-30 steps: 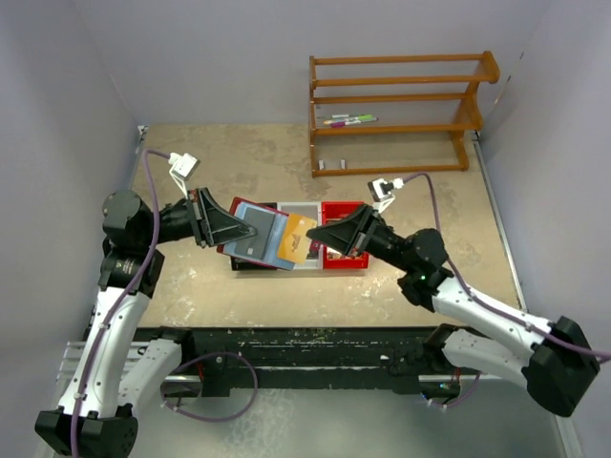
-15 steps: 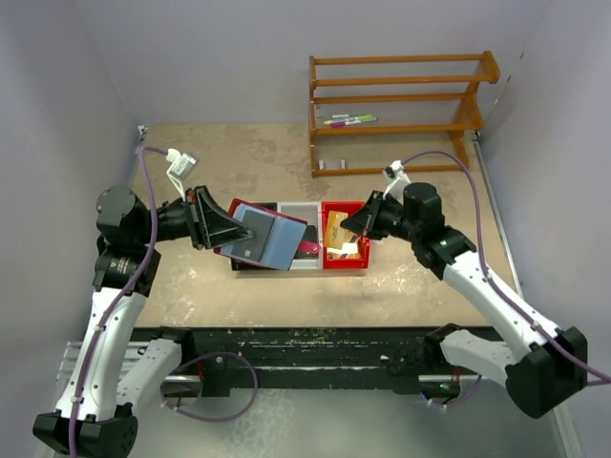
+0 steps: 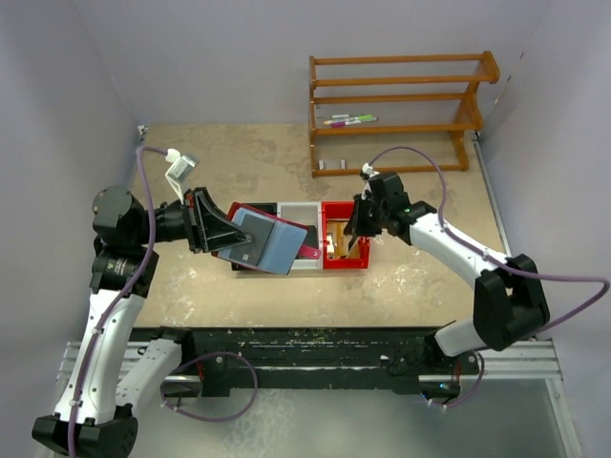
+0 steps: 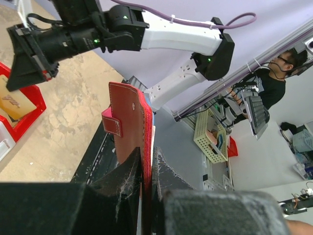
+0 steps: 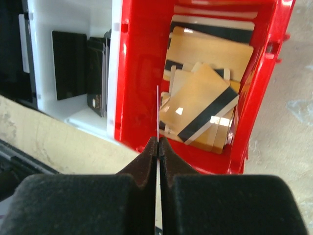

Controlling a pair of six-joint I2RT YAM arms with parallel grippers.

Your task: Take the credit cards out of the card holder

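Observation:
My left gripper [image 3: 221, 235] is shut on the maroon card holder [image 3: 271, 244] and holds it open and raised over the left end of the bins, blue-grey sleeves up. In the left wrist view the holder [image 4: 128, 117] stands edge-on between the jaws of the gripper [image 4: 148, 161], its red strap tab [image 4: 111, 125] hanging at its left side. My right gripper [image 3: 349, 233] is shut on a thin credit card [image 5: 157, 110], seen edge-on, over the red bin [image 5: 142, 73]. Several tan cards with black stripes [image 5: 205, 98] lie in that bin.
A white bin [image 3: 302, 212] with black items [image 5: 68, 63] stands between the holder and the red bin [image 3: 346, 263]. A wooden rack [image 3: 396, 105] with pens stands at the back right. Walls close in the table on both sides.
My right gripper pulled a tan card away from the holder and carried it right, to over the red bin. My left gripper kept its hold on the holder, nearly still.

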